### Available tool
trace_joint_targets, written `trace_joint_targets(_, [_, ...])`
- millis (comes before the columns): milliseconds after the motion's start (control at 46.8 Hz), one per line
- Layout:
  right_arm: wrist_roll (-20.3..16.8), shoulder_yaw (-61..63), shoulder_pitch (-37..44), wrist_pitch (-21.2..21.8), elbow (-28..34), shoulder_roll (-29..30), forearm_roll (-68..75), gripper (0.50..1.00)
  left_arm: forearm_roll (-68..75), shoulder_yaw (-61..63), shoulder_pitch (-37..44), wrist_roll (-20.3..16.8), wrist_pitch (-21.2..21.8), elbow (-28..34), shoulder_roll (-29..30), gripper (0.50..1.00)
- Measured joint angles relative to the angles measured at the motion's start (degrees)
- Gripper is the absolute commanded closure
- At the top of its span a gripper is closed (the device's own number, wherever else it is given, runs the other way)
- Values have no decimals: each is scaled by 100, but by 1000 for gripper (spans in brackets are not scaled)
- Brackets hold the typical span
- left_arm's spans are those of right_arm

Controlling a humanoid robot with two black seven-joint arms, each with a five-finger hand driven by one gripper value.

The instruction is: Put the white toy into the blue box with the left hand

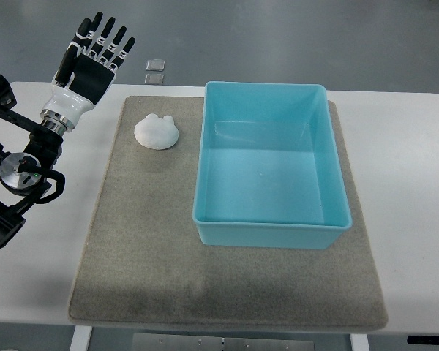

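**Toy untouched, left hand waiting at the far corner**

Toy and box sit side by side on a grey mat [132, 248] that covers most of the white tabletop [410, 183]. The white toy [157, 131], a small rounded lump with two little bumps on its far edge, lies on the mat's far left part, just left of the blue box [329, 227] but not touching it. The box stands open and I see nothing inside it.

The left hand [94, 62] hangs over the far left corner of the tabletop, beyond the mat's edge and up-left of the toy. Its fingers [110, 38] are stretched out straight and spread, holding nothing. No right arm shows.

To my eye the reach has not begun. The next move calls for bringing the hand right and nearer, over the toy, lowering it, and closing the fingers round that low, smooth dome before lifting it over the box wall.
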Motion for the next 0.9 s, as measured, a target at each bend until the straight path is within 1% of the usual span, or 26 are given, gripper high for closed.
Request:
trace_joint_targets(107, [0,2,0,0,0,0,0,564,17,61,-40,17,-81,177,2,506])
trace_joint_targets(235, [0,1,0,0,0,0,0,564,145,87,-47,55,-94,233,32,506])
trace_joint_targets(363, [0,3,0,0,0,0,4,564,166,87,-40,108,-94,503,30,506])
trace_joint_targets(513, [0,1,1,0,0,0,4,564,166,87,-40,106,-91,534,10,508])
trace_joint_targets(598, [0,2,0,0,0,0,2,564,147,87,-48,77,13,546,8,508])
trace_joint_targets(726, [0,0,0,0,0,0,0,564,146,77,-75,71,288,527,8,506])
trace_joint_targets(897, [0,1,0,0,0,0,-1,564,143,34,-92,71,289,520,16,508])
